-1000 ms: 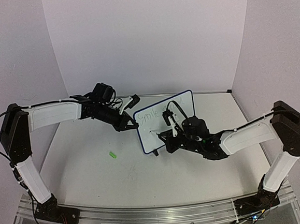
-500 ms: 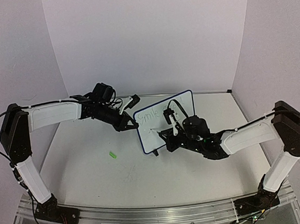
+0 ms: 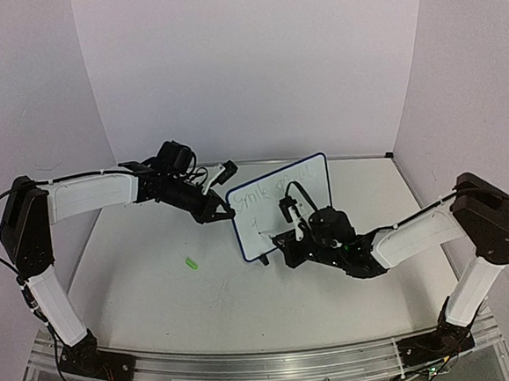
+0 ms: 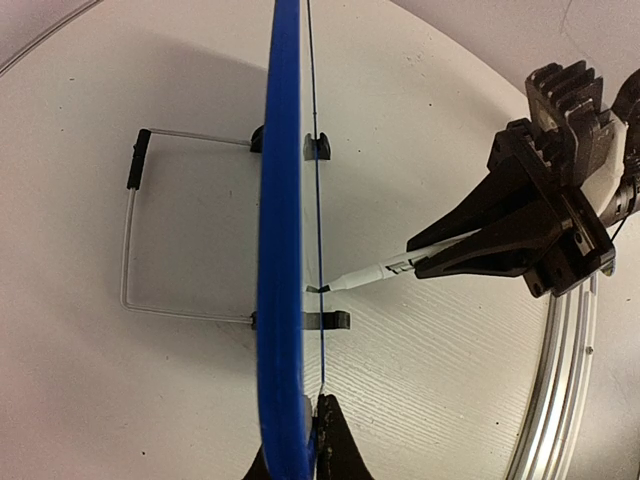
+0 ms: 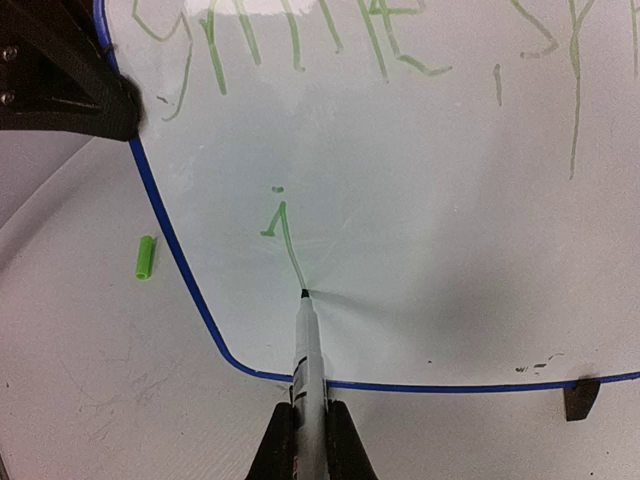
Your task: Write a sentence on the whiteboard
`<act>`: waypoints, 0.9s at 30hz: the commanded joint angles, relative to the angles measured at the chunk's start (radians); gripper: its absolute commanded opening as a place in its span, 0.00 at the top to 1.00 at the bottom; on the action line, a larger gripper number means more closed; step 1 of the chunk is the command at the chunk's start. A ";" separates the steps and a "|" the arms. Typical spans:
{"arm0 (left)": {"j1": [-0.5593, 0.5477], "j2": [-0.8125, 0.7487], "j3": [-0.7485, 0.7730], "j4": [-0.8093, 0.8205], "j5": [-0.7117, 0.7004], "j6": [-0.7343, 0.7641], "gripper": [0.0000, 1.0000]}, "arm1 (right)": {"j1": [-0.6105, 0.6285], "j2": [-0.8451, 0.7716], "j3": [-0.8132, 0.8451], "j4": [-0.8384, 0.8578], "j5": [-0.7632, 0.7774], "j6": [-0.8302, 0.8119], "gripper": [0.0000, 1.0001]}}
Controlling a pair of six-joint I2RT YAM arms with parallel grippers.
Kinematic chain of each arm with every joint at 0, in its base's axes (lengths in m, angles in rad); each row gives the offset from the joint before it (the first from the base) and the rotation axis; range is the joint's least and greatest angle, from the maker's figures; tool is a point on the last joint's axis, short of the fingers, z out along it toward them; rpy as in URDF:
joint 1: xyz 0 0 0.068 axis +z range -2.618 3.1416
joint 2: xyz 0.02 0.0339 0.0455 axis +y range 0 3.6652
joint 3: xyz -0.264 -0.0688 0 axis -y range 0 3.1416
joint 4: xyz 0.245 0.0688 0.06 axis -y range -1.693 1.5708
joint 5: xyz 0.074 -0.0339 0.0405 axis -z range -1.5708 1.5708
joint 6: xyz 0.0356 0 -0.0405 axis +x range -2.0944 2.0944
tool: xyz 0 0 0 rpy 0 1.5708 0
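The whiteboard (image 3: 259, 227) stands upright at the table's middle, blue-framed. My left gripper (image 3: 224, 212) is shut on its left edge; in the left wrist view the jaws (image 4: 305, 445) pinch the blue frame (image 4: 280, 200). My right gripper (image 3: 285, 241) is shut on a white marker (image 5: 306, 350), whose tip touches the board low on the left. The sentence (image 3: 263, 191) shows in green as "Smile sp…" on the top line (image 5: 300, 45). Below it a single downstroke with a dot (image 5: 285, 235) ends at the marker tip.
A green marker cap (image 3: 191, 263) lies on the table left of the board and also shows in the right wrist view (image 5: 146, 257). A wire stand (image 4: 128, 250) props the board from behind. Two black feet (image 4: 326, 320) rest on the table. Walls enclose the back and sides.
My right gripper has moved down the board with the marker, and a green downstroke now shows on the second line. The left arm and the board have not moved.
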 commanded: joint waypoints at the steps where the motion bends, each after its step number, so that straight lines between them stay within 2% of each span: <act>1: -0.005 0.030 0.011 -0.067 -0.057 0.033 1.00 | -0.004 0.033 -0.007 0.013 0.023 0.026 1.00; 17: -0.005 0.029 0.013 -0.067 -0.057 0.033 1.00 | 0.011 0.032 0.017 0.061 -0.031 0.029 1.00; 27: -0.005 0.029 0.013 -0.068 -0.056 0.033 1.00 | 0.010 -0.124 -0.054 0.124 -0.109 0.068 1.00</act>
